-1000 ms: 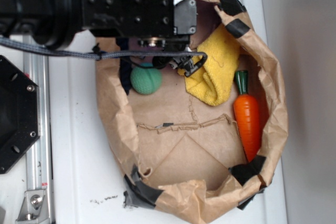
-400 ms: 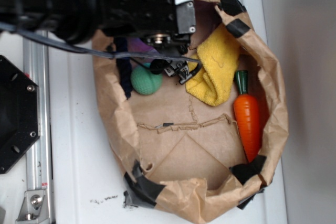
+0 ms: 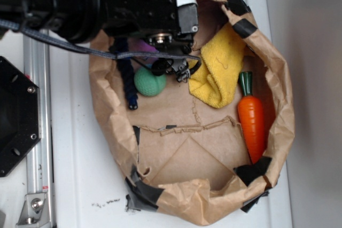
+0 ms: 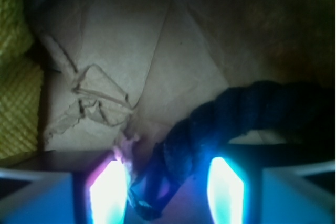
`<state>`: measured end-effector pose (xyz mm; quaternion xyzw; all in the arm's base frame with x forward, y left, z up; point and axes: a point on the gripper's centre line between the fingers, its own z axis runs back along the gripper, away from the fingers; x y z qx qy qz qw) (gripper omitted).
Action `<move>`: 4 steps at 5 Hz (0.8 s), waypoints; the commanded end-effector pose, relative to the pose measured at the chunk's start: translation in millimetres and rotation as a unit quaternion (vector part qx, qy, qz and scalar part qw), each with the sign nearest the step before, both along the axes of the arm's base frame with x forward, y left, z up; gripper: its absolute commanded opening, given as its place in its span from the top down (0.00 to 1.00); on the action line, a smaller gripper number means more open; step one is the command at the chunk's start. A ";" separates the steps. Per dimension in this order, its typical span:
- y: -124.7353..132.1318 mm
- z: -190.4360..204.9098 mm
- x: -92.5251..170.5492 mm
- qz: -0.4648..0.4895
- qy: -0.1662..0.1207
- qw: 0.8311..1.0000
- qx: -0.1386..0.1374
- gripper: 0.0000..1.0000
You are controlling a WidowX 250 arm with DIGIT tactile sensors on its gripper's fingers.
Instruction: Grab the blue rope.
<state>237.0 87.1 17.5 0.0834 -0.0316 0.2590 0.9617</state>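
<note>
One blue rope [image 4: 231,119] (between pincer [image 4: 167,190] fingers), one ball [image 3: 149,81], one carrot [image 3: 251,121].

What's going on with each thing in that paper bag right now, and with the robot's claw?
Blue rope: hanging limp along the bag's left wall, one part between the claw's fingers.
Gripper: around the rope; open or shut unclear.
Green ball: resting beside the rope.
Yellow cloth: crumpled.
Carrot: lying flat.
Paper bag: open, rim rolled down.

Exterior view looks straight down on the paper bag [image 3: 115,132]; wrist view peers close at its floor.
</note>
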 end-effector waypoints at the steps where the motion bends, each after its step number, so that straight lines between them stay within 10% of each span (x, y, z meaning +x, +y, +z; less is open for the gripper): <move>1: 7.5 10.7 1.8 -0.036 -0.015 0.999 -0.002 1.00; 3: 6.7 19.9 2.7 -0.053 -0.034 0.998 0.005 1.00; 4: -7.0 49.6 4.7 -0.091 -0.086 0.991 -0.038 1.00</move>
